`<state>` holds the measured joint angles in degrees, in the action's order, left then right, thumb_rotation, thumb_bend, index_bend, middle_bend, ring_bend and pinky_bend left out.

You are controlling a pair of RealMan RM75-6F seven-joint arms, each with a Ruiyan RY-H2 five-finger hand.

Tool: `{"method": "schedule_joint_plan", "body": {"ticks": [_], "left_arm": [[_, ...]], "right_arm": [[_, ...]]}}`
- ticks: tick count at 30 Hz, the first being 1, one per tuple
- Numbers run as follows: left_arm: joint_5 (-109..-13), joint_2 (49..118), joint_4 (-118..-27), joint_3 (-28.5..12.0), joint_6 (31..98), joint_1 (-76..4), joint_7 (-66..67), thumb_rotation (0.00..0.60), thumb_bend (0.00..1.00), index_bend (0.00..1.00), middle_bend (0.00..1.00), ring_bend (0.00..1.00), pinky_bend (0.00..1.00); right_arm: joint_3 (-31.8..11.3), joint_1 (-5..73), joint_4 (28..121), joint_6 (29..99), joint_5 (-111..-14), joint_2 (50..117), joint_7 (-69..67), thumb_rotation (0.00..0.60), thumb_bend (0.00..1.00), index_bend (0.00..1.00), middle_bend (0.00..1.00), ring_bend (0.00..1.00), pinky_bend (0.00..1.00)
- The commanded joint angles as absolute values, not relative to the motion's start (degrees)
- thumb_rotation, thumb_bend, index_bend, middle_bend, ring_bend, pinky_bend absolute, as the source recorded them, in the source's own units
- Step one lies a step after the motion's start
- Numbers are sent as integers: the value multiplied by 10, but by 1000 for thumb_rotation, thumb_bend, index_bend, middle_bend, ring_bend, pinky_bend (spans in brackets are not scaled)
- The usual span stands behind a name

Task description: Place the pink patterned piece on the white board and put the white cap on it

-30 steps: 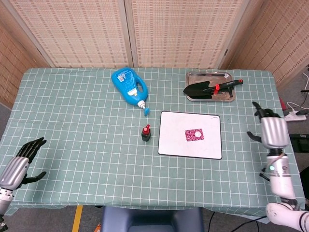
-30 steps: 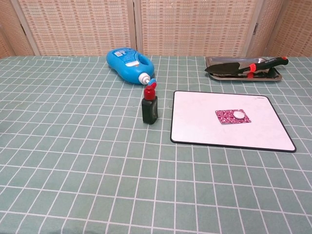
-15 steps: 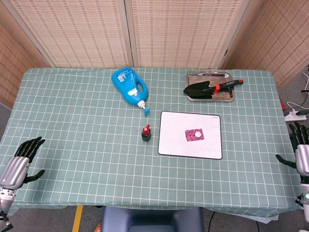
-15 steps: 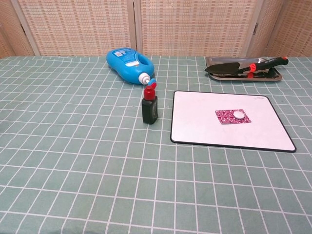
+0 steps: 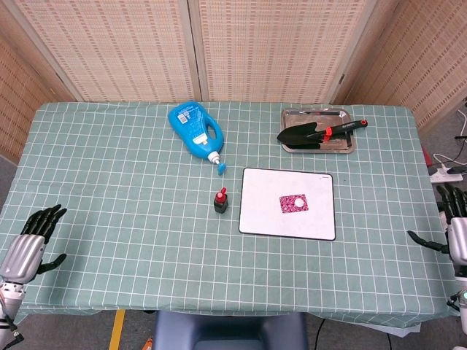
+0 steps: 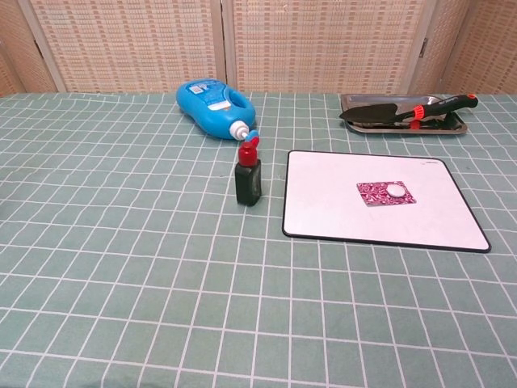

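Note:
The pink patterned piece lies flat near the middle of the white board. A small white cap sits on top of the piece. My left hand hangs at the table's left front edge, fingers apart and holding nothing. My right hand is at the far right edge of the head view, off the table, fingers spread and empty. Neither hand shows in the chest view.
A small dark bottle with a red cap stands just left of the board. A blue detergent bottle lies on its side behind it. A metal tray holding a black trowel sits at the back right.
My right hand has dropped back from over the table's right side to the frame's right edge. My left hand has sunk slightly lower. The piece and cap have not moved.

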<state>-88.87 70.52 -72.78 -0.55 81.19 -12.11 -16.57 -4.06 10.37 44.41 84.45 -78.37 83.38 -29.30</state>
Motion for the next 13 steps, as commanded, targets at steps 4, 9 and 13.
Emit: {"method": "schedule_joint_plan", "body": {"ticks": [4,9,13], "left_arm": [[-887,724,-703,-12,821,-120,-151,600,183,0,0,0,0],[-891,741,-679,-16,834,-120,-134,600,183,0,0,0,0],[-892,753,-663,-21,849,-117,-134,600,184,0,0,0,0]], "right_arm": [[-52,96,441,856,-792,835,-302,205,0,0,0,0,0],[-56,95,446,845,-793,834,-275,189,0,0,0,0,0],[-59,93,454,841,-795,832,-258,188,0,0,0,0,0]]}}
